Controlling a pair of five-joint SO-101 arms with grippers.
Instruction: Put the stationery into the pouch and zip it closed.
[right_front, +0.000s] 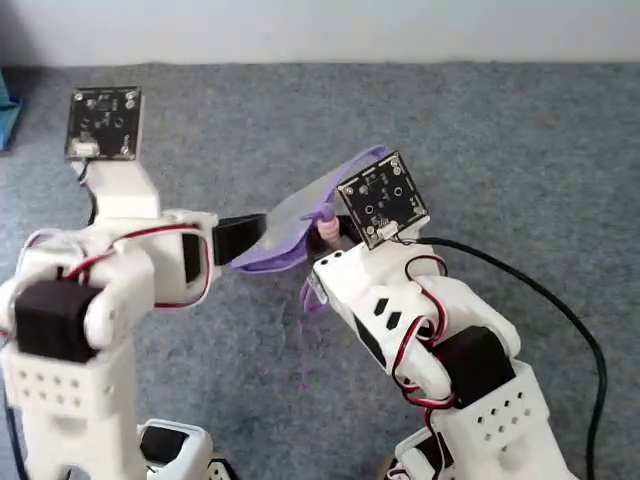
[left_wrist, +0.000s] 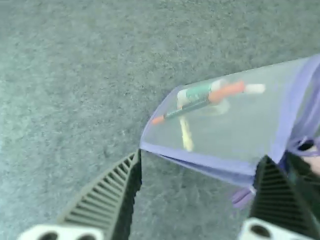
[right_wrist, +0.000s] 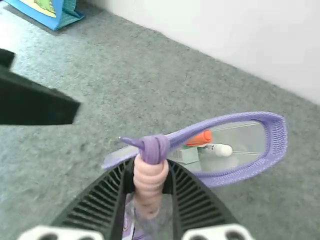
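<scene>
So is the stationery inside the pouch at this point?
Inside. The stationery shows through the clear wall of the pouch; the right gripper is clamped on its zip pull.

Pouch (right_front: 300, 225) over carpet (right_front: 520, 140), between two claws. Right claw (right_wrist: 148, 169) at one end of pouch, clamped on pull (right_wrist: 148, 186). Pull sits between its fingers, cord knot (right_wrist: 152, 146) just past fingertips. Pouch runs ahead of right claw, away from it. Pens (right_wrist: 202, 142) inside pouch, toward end far from right claw. Left claw (left_wrist: 200, 160) at pouch's long side, fingers spread wide, pouch edge just ahead and between them, pouch corner beside one fingertip. Pens ahead of left claw, inside pouch. Box (right_wrist: 47, 10) well beyond right claw, near wall (right_wrist: 225, 30).
</scene>
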